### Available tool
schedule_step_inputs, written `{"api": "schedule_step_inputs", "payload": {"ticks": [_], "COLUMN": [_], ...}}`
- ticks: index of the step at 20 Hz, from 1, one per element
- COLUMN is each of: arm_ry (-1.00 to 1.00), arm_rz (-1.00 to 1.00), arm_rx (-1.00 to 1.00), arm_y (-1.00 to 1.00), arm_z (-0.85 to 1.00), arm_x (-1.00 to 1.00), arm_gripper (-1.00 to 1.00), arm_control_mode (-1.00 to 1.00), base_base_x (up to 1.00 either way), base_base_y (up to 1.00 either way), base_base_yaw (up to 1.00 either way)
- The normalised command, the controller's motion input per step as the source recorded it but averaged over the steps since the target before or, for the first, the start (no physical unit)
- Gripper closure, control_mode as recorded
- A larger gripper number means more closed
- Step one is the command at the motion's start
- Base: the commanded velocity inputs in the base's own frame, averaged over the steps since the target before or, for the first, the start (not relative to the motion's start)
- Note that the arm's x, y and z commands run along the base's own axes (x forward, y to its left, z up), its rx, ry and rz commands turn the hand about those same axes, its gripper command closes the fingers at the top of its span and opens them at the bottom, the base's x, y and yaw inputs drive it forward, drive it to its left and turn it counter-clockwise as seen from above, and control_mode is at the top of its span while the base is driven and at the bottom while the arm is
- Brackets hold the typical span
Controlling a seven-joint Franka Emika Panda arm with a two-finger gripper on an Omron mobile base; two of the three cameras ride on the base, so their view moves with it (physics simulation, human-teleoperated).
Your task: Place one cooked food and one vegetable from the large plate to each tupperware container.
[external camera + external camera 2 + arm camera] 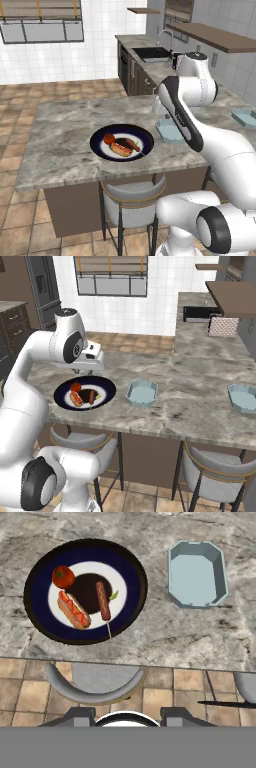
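Observation:
The large plate [37, 619] with its navy rim lies on the marble island, near the front edge. On it sit a red tomato-like vegetable [63, 576], a sausage in a bun [73, 609], a bare sausage on a stick [103, 600] and a tiny green piece [114, 595]. One pale tupperware container [196, 594] sits just right of the plate and looks empty. The second container [243, 397] lies farther right. My gripper [128, 716] hovers high above the plate's near side, open, with nothing between its fingers. The plate [97, 145] and nearer container [167, 132] are also seen from the left base view.
Grey stools [132, 192] [215, 471] are tucked under the island's front edge. A sink [150, 52] sits on the back counter. My own arm covers part of the nearer container in the left base view. Bare marble [60, 135] spreads left of the plate.

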Motion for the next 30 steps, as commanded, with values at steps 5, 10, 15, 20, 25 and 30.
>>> {"api": "schedule_step_inputs", "payload": {"ticks": [5, 10, 15, 20, 25, 30], "arm_ry": [-0.02, -0.05, -0.14, 0.0, 0.0, 0.0], "arm_rz": [0.0, 0.0, 0.0, 0.0, 0.0, 0.0], "arm_rx": [0.0, 0.0, 0.0, 0.0, 0.0, 0.0], "arm_y": [0.0, 0.0, -0.01, 0.0, 0.0, 0.0], "arm_z": [0.0, 0.0, 0.02, 0.0, 0.0, 0.0], "arm_x": [-0.46, -0.81, -0.61, 0.0, 0.0, 0.0], "arm_gripper": [-1.0, -1.0, -1.0, -1.0, -1.0, -1.0], "arm_control_mode": [-1.0, -1.0, -1.0, 1.0, 1.0, 1.0], "base_base_x": [0.0, 0.0, 0.0, -0.01, 0.02, 0.68], "base_base_y": [0.0, 0.0, 0.0, -0.94, -0.94, -0.06], "base_base_yaw": [0.0, 0.0, 0.0, 0.0, 0.0, 0.02]}}
